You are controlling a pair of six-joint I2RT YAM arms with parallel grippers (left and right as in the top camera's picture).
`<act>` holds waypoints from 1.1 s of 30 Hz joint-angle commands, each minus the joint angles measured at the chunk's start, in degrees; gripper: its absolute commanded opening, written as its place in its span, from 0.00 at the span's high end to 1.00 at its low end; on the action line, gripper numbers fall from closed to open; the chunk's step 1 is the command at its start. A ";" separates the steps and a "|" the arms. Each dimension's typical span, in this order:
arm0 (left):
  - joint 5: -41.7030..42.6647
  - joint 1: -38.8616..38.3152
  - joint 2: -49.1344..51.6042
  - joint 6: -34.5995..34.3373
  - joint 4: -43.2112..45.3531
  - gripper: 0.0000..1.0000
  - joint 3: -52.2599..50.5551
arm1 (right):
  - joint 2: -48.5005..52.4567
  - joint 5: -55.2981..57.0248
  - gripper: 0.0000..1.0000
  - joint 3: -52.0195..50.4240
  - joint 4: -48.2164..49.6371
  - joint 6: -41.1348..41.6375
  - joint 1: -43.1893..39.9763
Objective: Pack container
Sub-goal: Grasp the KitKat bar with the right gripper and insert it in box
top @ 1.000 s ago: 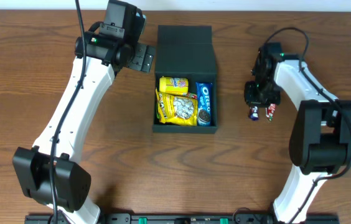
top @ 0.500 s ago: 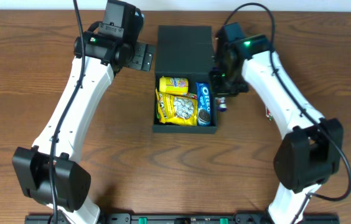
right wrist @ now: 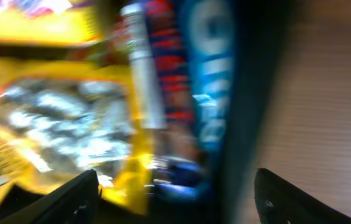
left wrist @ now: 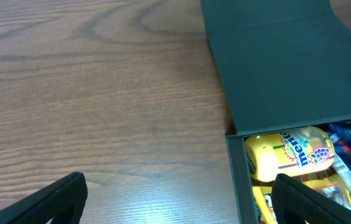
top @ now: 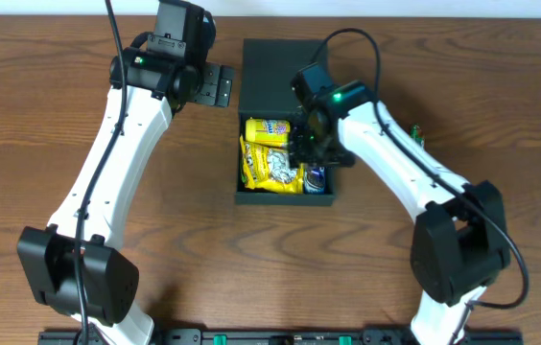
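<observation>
The container [top: 285, 199], a dark teal box, stands mid-table with its flap lid [top: 285, 67] laid open at the back. Inside lie a yellow Mentos packet [top: 268, 128], a yellow snack bag [top: 270, 165] and a blue Oreo pack [right wrist: 210, 74]. My right gripper [top: 315, 153] hangs over the box's right side, jaws open. In the blurred right wrist view its gripper [right wrist: 175, 199] holds nothing; a small red and silver packet [right wrist: 145, 81] lies between bag and Oreo pack. My left gripper [top: 215, 86] stands open left of the lid, shown empty [left wrist: 178, 205] in its wrist view beside the container [left wrist: 238, 180].
A small red and green sweet packet [top: 416, 137] lies on the wooden table to the right of the box. The right arm's forearm [top: 395, 163] stretches across the space between that packet and the box.
The right arm swung left from the table's right side to above the box, carrying a small packet, and its jaws have opened. One small packet stayed on the table. The left arm held still.
</observation>
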 commanded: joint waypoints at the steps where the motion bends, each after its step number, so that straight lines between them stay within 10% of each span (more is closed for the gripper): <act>1: -0.02 0.24 -0.13 -0.42 0.00 0.05 -0.04 | -6.16 11.52 0.23 2.40 -1.36 1.62 -4.70; 5: 0.00 0.24 -0.13 -0.42 0.00 0.05 -0.04 | -9.05 13.07 0.34 2.38 -3.52 1.60 -12.20; 10: -0.02 0.24 -0.13 -0.44 0.02 0.05 -0.04 | -8.90 -0.28 0.96 1.44 -2.21 -4.35 -15.52; 11: -0.02 0.24 -0.13 -0.44 0.02 0.05 -0.04 | -8.90 4.24 0.97 1.38 -2.40 -4.17 -14.69; 13: -0.02 0.24 -0.13 -0.42 0.00 0.05 -0.04 | -8.85 13.92 0.66 0.87 -4.00 -1.55 -14.21; 17: -0.02 0.24 -0.13 -0.42 0.00 0.05 -0.04 | -8.52 18.23 0.54 -3.65 -3.89 -2.25 -20.22; 33: 0.00 0.24 -0.13 -0.44 0.20 0.05 -0.04 | -8.02 7.65 0.42 -23.71 15.26 -8.92 -28.04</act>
